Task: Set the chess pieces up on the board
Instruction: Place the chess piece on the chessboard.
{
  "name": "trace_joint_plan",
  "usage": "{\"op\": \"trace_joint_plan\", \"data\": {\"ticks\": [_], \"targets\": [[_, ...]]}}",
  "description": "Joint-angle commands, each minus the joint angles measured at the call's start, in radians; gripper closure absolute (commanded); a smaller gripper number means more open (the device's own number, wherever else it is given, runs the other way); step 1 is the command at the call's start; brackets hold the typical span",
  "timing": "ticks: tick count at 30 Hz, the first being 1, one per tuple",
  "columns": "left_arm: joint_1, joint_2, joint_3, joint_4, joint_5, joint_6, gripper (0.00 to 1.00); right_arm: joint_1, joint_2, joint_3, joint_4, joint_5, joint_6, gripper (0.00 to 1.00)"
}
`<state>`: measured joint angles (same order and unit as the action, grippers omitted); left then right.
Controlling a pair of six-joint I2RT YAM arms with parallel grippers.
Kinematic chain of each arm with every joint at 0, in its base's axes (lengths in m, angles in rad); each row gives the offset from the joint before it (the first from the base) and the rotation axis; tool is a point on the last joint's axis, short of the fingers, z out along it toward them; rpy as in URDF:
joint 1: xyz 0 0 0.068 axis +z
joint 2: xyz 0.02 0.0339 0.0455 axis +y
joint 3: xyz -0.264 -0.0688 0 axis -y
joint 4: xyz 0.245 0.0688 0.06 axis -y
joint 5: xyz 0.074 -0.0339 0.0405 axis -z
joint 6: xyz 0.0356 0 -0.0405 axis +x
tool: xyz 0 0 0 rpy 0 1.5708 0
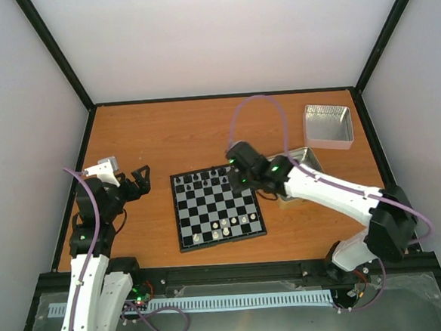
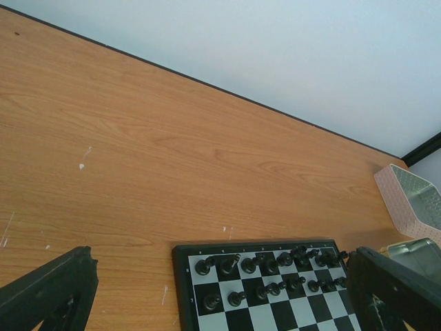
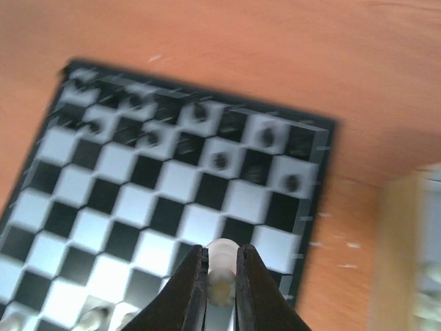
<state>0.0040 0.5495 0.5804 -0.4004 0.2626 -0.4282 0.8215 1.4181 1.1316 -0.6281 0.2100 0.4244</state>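
While hanging over the board [image 1: 212,204] near its right edge, pinches one cream chess piece [image 3: 222,272] in right gripper [image 3: 222,254]; holds left gripper [image 1: 143,180] spread wide off board's left edge.

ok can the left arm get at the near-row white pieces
Probably yes. The left gripper is open left of the board, nothing between it and the near-row white pieces. The right gripper, shut on a white piece, is over the far right corner.

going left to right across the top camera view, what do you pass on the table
left arm's open black claw → small black-and-silver chessboard → square silver metal tin at far right
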Motion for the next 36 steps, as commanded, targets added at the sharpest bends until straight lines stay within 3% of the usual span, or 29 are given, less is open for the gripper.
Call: {"op": "trace_joint_plan", "data": {"ticks": [1,6,11,19,27,36], "targets": [[-0.003,-0.01,0.034,0.0,-0.019,-0.006,0.0,0.196,0.112,0.077,0.007,-0.08,-0.084,0.97],[-0.004,-0.013,0.054,-0.065,-0.221,-0.058,0.0,0.381,0.278,0.184,-0.011,-0.116,-0.138,0.97],[-0.004,-0.016,0.054,-0.066,-0.226,-0.06,0.0,0.47,0.381,0.27,-0.006,-0.164,-0.162,0.96],[-0.004,-0.011,0.053,-0.061,-0.209,-0.055,0.0,0.506,0.499,0.361,-0.048,-0.19,-0.179,0.96],[-0.004,0.001,0.061,-0.093,-0.3,-0.079,0.0,0.508,0.56,0.368,-0.061,-0.184,-0.184,0.95],[-0.004,0.002,0.061,-0.092,-0.3,-0.082,0.0,0.508,0.594,0.371,-0.064,-0.18,-0.188,0.93]]}}
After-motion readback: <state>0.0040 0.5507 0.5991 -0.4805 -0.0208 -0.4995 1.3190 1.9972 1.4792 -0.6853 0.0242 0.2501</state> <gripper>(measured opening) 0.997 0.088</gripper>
